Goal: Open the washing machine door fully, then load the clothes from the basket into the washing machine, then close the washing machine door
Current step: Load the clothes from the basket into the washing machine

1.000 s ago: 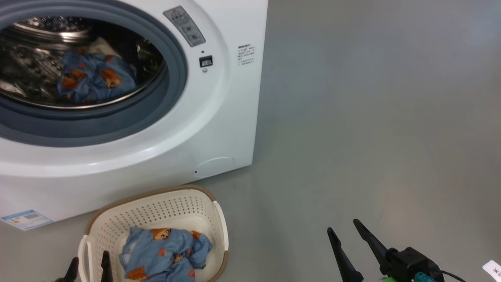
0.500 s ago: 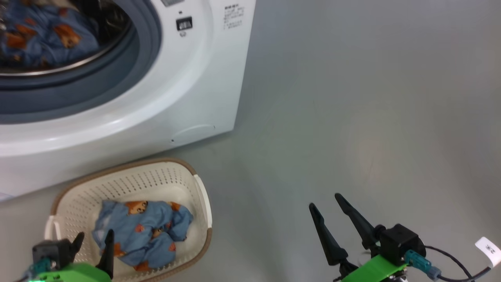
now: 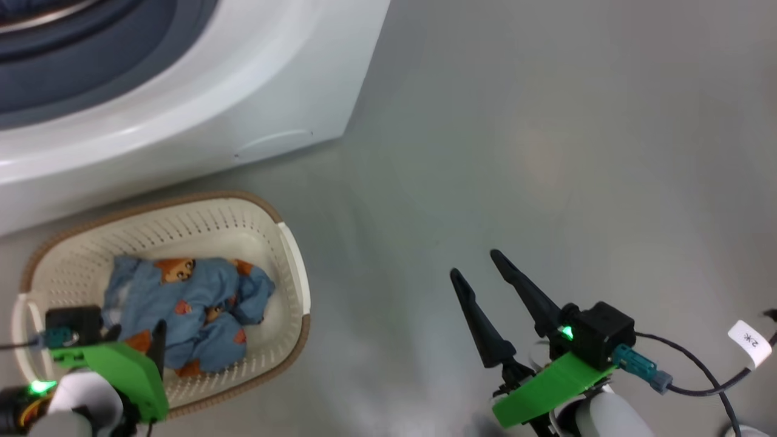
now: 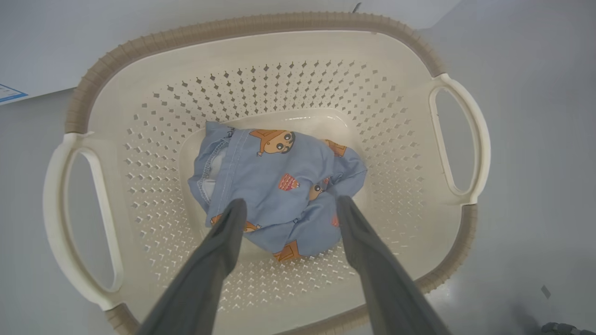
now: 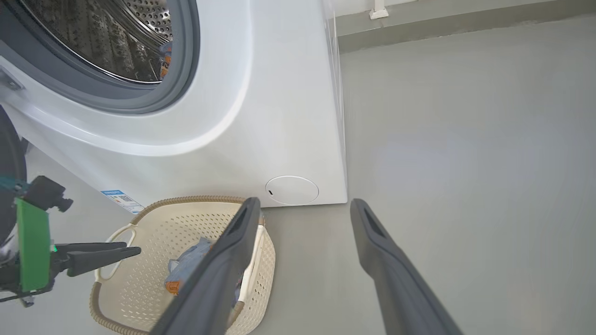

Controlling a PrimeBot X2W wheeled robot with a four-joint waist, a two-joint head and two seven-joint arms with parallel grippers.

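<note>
On the grey floor (image 3: 546, 152), at the foot of the washing machine (image 3: 182, 121): a basket (image 3: 200, 230) holding one blue printed garment (image 3: 194, 303).
At 7 o'clock in the head view the left tool (image 4: 286, 204) hangs over the basket, fingers spread wide above the garment, gripping nothing. At 5 o'clock the right tool (image 3: 475, 263) is equally wide open over bare floor, well apart from the basket. The right wrist view adds the steel drum (image 5: 116, 42) at 11 o'clock and the round flap (image 5: 292, 190).

Laundry area, bare utility-type room: white front-load washing machine (image 5: 288, 116) stood on plain grey floor (image 5: 465, 139), basket (image 4: 242, 23) with a blue garment (image 4: 279, 186) sat just in front.
</note>
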